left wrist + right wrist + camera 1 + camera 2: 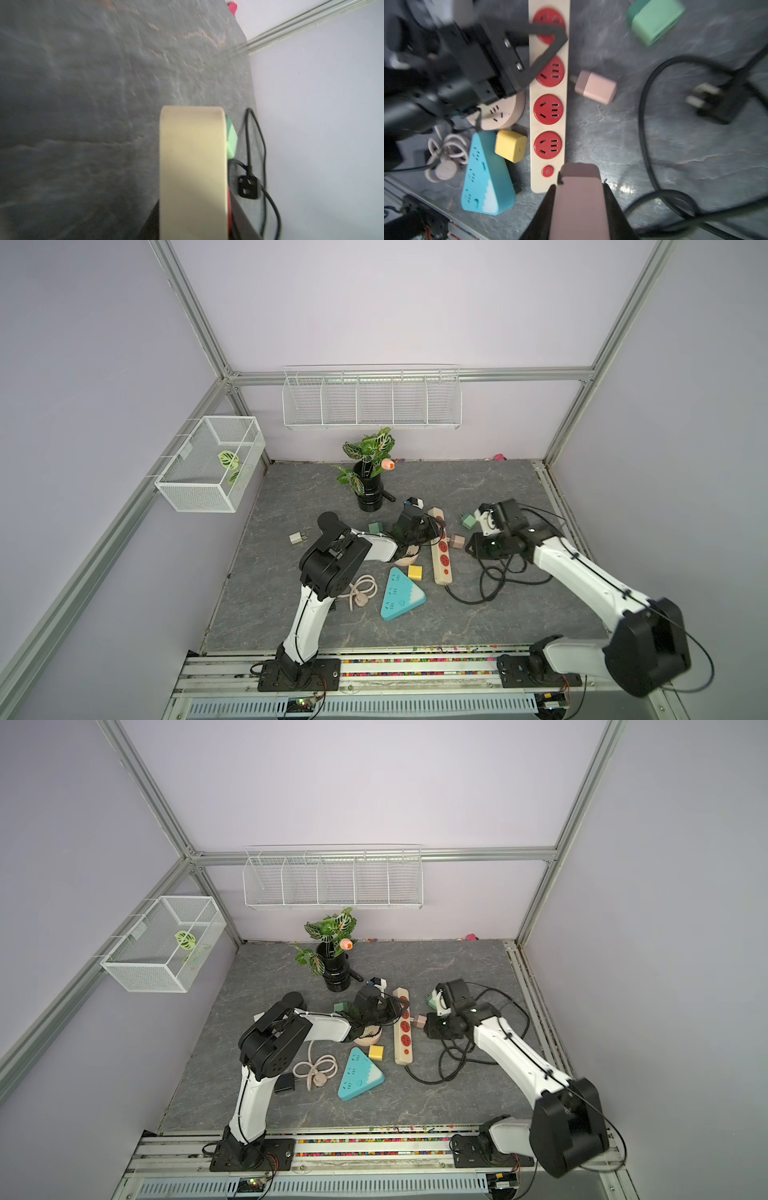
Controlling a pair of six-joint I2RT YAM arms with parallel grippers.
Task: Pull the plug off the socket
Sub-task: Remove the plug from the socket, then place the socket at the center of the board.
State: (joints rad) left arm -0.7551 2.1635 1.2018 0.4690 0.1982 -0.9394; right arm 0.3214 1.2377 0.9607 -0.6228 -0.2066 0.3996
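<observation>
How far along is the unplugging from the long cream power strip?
Done: the red sockets in view are empty. In hand: left gripper clamps the cream power strip, right gripper holds a pink block-shaped plug clear of it. Left: perhaps setting it down.

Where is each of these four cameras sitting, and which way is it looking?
Top views: high over the front edge, both looking down at the grey stone-look table; the left arm and right arm show.
Left wrist: on the left arm, looking low across the table toward the right wall; the left gripper clamps the cream power strip.
Right wrist: on the right arm, looking down; the right gripper clamps a dusty-pink block.
Shared: all four show the strip and the mint-green plug.
</observation>
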